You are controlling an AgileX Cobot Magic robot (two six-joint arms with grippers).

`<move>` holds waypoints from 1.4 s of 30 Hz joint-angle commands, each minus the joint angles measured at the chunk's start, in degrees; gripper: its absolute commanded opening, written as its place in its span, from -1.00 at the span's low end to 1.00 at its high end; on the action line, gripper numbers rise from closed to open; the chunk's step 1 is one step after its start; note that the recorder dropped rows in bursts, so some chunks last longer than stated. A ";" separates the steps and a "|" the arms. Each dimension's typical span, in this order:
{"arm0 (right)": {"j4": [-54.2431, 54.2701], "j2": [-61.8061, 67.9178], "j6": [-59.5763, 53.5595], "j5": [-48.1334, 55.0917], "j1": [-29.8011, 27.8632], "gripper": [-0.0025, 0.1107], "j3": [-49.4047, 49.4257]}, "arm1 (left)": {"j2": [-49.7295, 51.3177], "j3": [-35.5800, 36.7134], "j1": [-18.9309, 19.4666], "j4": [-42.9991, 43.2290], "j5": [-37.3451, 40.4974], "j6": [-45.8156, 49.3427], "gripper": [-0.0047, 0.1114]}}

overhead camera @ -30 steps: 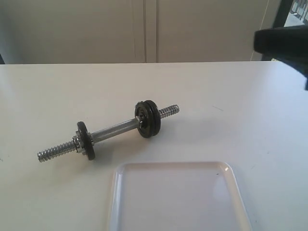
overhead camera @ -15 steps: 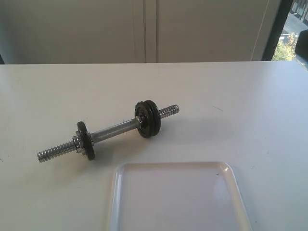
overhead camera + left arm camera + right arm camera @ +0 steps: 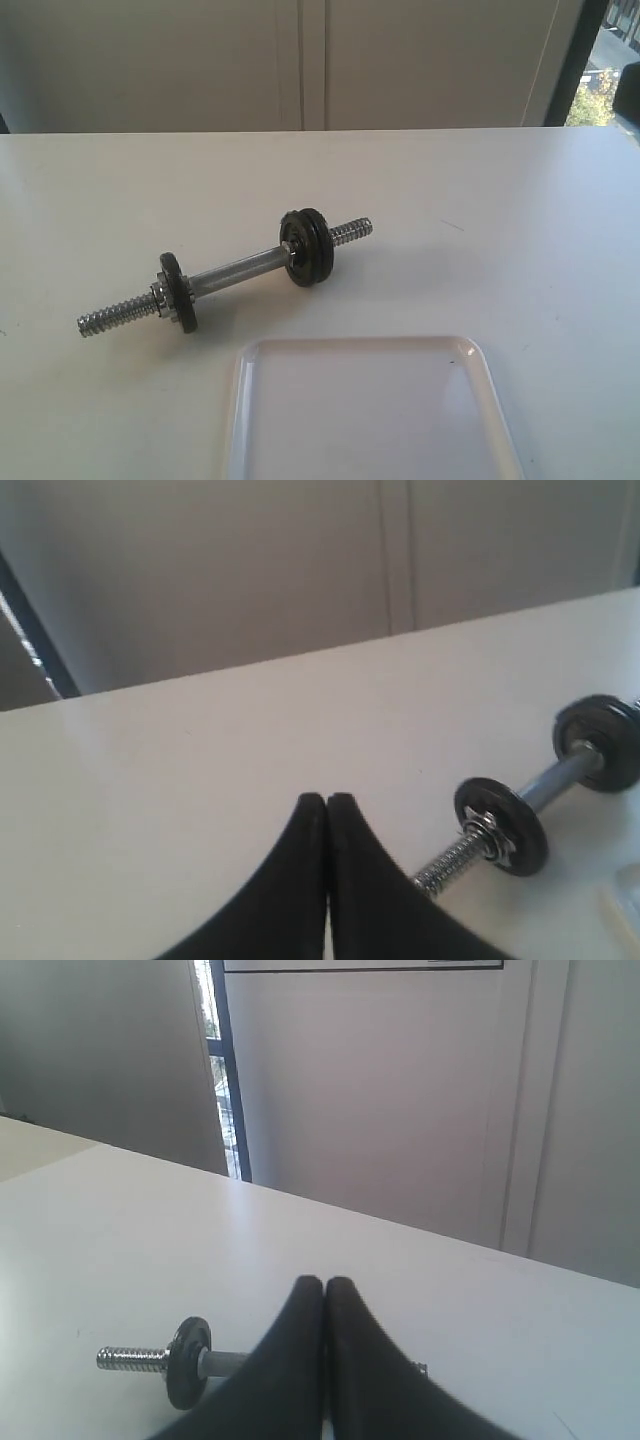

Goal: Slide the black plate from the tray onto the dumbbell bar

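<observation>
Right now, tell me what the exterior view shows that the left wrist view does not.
Exterior only: the white tray's broad bare surface and the dumbbell bar's far threaded end. Left wrist only: the left gripper, shut. Both: the bar's middle lying on the white table, black weight discs on it.

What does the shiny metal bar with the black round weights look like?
The short chrome steel dumbbell bar lies slanted on the white table. Its middle is smooth and both ends are threaded like screws. One black metal disc with a silver nut sits near its nearer end; what looks like two black discs pressed together sit near the farther end. Nothing else touches it.
</observation>
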 commanded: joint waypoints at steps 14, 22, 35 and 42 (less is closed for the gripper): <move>0.00 -0.11 0.09 -0.36 -0.08 -0.96 0.16 | -10.04 -0.20 8.27 0.61 0.02 -0.56 -0.92; 0.00 -0.11 0.09 -0.36 -0.08 -0.96 0.16 | -10.04 2.26 8.27 -4.53 -0.21 -0.56 -0.92; 0.00 -0.21 0.09 -0.24 -0.08 -0.96 0.16 | -10.04 23.91 10.17 -14.13 -20.84 13.40 -0.92; -0.05 -0.22 0.09 -0.35 -0.08 -0.96 0.16 | -10.04 32.17 10.17 -14.01 -19.84 16.95 -0.92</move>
